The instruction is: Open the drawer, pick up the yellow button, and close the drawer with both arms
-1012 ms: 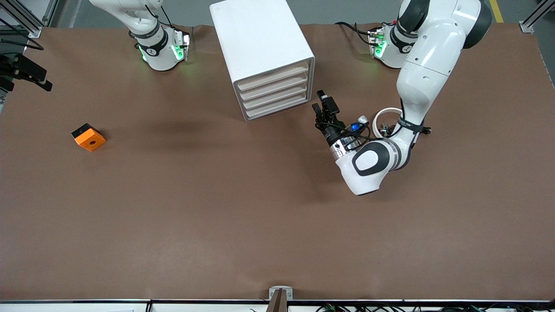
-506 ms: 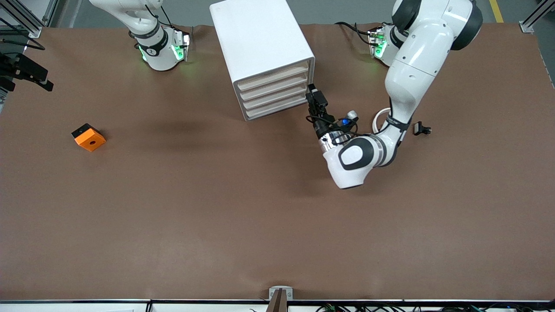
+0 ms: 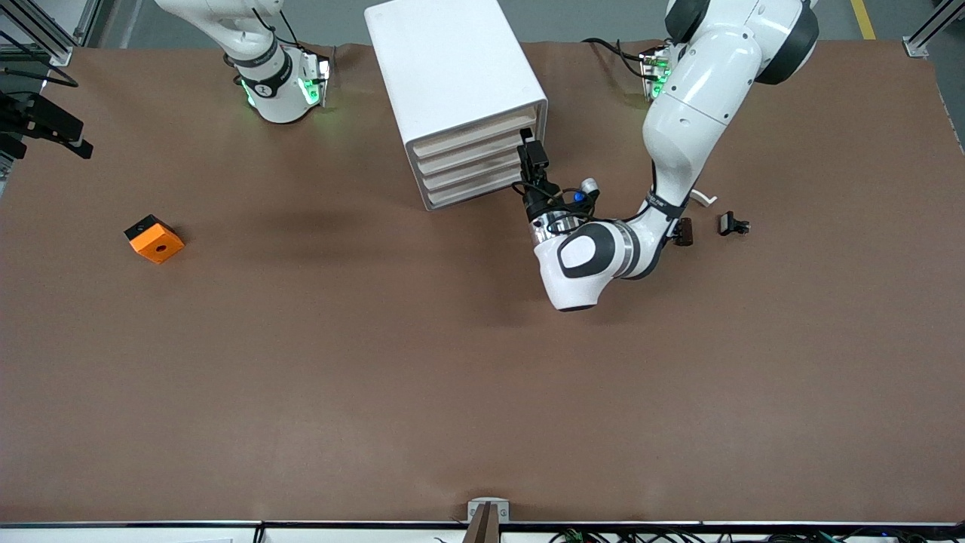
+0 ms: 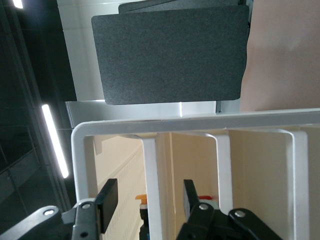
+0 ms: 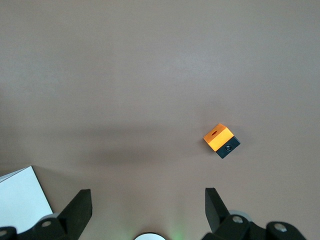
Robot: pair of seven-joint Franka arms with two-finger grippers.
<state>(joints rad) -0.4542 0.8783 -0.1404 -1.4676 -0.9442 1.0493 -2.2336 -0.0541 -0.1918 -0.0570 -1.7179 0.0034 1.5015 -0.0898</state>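
The left gripper (image 3: pixel 528 145) sits at the cabinet (image 3: pixel 452 83) front, its fingers (image 4: pixel 107 202) parted either side of a white divider rib beside the drawer (image 3: pixel 471 139), gripping nothing yet; I'd have it settle squarely on the cream front's edge, then pull straight out along the runners. The right gripper (image 5: pixel 148 210) waits wide open above the table (orange block (image 3: pixel 154 239) below). The slim compartments between the ribs look open, and the button isn't plainly visible.
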